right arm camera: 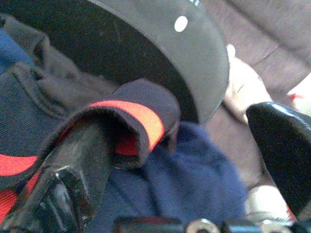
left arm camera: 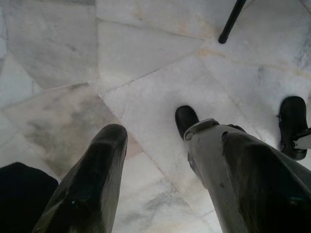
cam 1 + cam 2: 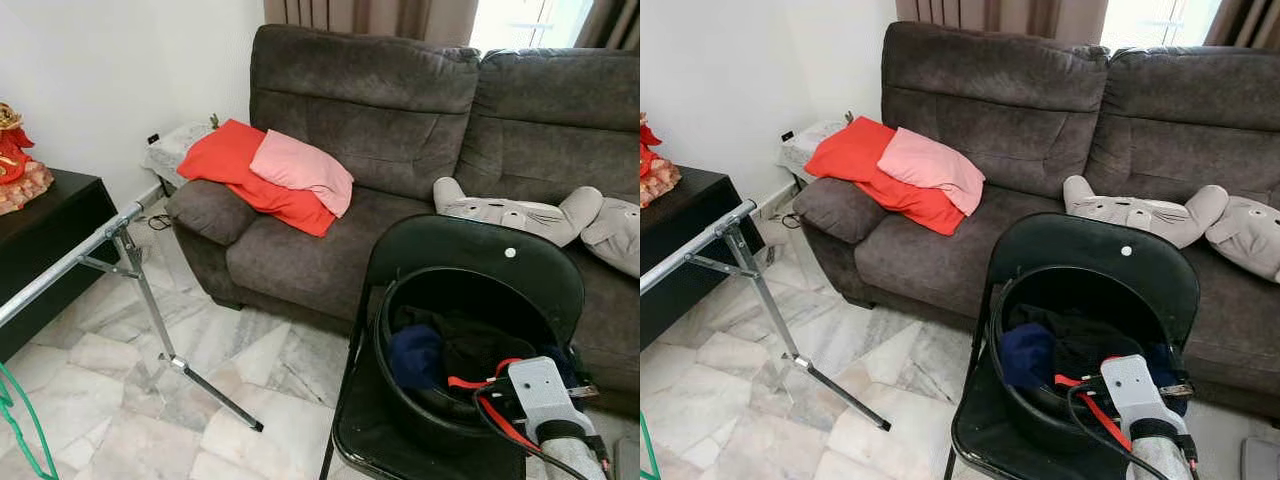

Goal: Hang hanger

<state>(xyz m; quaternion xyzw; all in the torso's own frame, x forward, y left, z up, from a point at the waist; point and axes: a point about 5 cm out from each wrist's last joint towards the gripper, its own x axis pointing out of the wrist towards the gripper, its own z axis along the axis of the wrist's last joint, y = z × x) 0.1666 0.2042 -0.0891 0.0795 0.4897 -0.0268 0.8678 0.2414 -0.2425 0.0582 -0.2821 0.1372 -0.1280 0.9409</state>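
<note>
Reaching into the black bucket [image 3: 400,400] on the chair [image 3: 470,250] at five o'clock, the right hand [image 1: 170,141], fingers spread wide, has soft, limp clothing [image 1: 194,179] draped over one finger [image 1: 68,170]; the green hanger [image 3: 20,420], probably light and stiff, sits at eight o'clock.

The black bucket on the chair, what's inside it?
The black bucket holds a heap of clothes: a blue piece, dark ones, and one with orange stripes. The right claw reaches in among them. Whatever lies beneath the heap is covered.
</note>
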